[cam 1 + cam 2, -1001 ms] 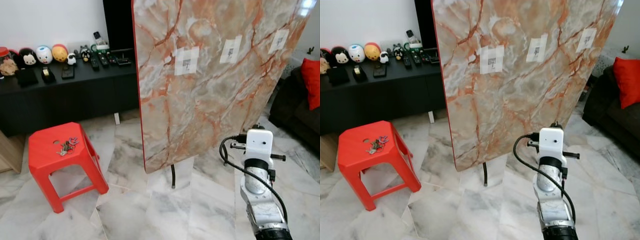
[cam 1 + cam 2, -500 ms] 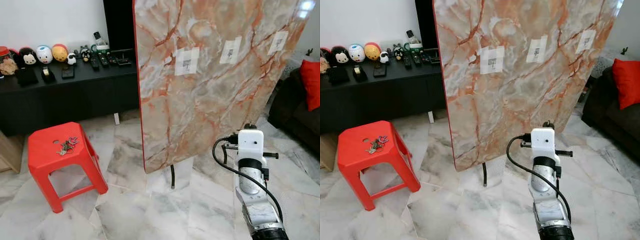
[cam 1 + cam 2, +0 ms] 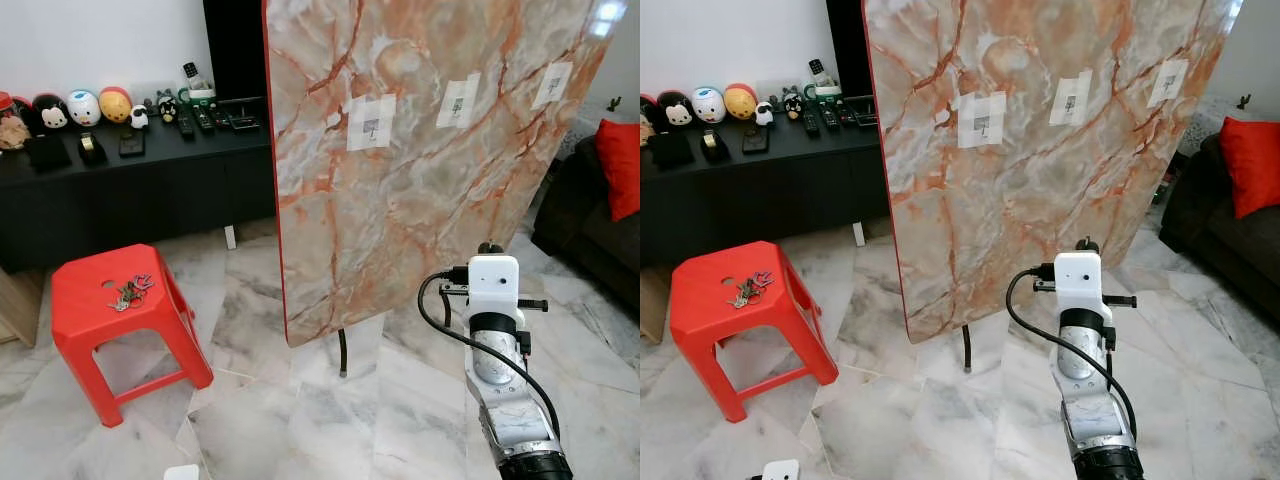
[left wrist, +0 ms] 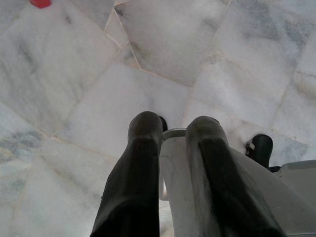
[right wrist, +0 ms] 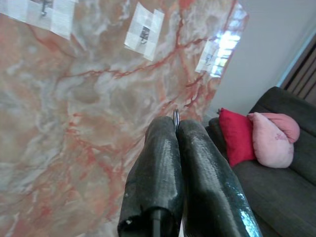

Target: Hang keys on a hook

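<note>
My right gripper (image 5: 176, 123) is raised in front of the marble-patterned board (image 3: 420, 200), a little short of its lower part. Its fingers are shut, and a small metal key ring (image 5: 176, 117) pokes out between the tips. Most of what hangs from the ring is hidden by the fingers. White tape patches carry small hooks (image 3: 371, 122) high on the board, well above the gripper. A bunch of keys (image 3: 130, 292) lies on the red stool (image 3: 90, 330) at the left. My left gripper (image 4: 173, 126) hangs over the floor, fingers slightly apart and holding nothing.
The board stands on a thin black leg (image 3: 343, 352) on the marble floor. A black cabinet (image 3: 140, 190) with figurines and remotes runs along the back wall. A dark sofa (image 3: 590, 215) with a red cushion (image 3: 622, 165) stands at the right.
My right arm has shifted a little to the left, closer to the board's middle. The top of my left wrist has come into view at the bottom edge.
</note>
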`<state>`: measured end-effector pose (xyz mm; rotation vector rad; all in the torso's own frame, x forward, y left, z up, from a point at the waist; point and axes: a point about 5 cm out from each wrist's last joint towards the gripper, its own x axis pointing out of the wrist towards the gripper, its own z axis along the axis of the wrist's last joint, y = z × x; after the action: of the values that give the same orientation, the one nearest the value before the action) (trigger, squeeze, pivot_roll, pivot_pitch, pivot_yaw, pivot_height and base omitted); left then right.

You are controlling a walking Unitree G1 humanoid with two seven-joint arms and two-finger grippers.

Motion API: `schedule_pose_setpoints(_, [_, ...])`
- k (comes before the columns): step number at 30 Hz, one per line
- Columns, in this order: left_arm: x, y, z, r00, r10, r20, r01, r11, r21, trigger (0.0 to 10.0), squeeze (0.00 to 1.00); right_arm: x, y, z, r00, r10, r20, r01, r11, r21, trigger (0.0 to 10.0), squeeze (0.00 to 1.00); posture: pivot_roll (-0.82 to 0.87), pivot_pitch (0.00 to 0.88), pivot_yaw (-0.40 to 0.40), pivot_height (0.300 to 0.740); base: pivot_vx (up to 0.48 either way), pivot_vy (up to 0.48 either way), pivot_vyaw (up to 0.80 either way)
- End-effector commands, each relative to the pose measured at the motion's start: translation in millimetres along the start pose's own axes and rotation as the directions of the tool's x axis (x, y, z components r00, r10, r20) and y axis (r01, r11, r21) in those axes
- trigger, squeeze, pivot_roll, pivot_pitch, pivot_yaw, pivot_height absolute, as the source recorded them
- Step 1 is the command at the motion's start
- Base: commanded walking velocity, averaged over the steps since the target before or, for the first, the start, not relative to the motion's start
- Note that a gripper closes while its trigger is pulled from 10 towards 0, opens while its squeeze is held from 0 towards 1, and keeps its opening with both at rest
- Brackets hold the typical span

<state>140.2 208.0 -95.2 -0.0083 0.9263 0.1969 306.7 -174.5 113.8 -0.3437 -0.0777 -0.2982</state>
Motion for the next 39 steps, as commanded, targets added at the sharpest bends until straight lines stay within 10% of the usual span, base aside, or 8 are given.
schedule_pose_setpoints(1, [-2.0,-2.9,-9.1,0.999,0.000,-0.040,0.000,1.000,0.009,10.0,0.00,2.0,1.8,1.1,1.000,0.009,-0.005,-0.009,1.000,0.005,10.0,0.00,0.05,0.000,-0.101,0.740,0.000,0.000,0.00])
schedule_pose_setpoints(14, [-7.1,73.9,10.2,0.983,0.179,0.051,-0.167,0.969,-0.182,10.0,0.00,1.2,6.7,-0.7,0.999,0.030,-0.021,-0.029,0.999,0.029,10.0,0.00,0.05,0.000,-0.100,0.740,0.000,0.000,0.00])
schedule_pose_setpoints(39, [-7.8,60.0,5.6,0.982,0.166,0.086,-0.152,0.977,-0.147,10.0,0.00,0.9,15.2,3.2,0.997,0.072,-0.004,-0.072,0.996,0.045,10.0,0.00,0.06,0.000,-0.101,0.740,0.269,0.000,0.00])
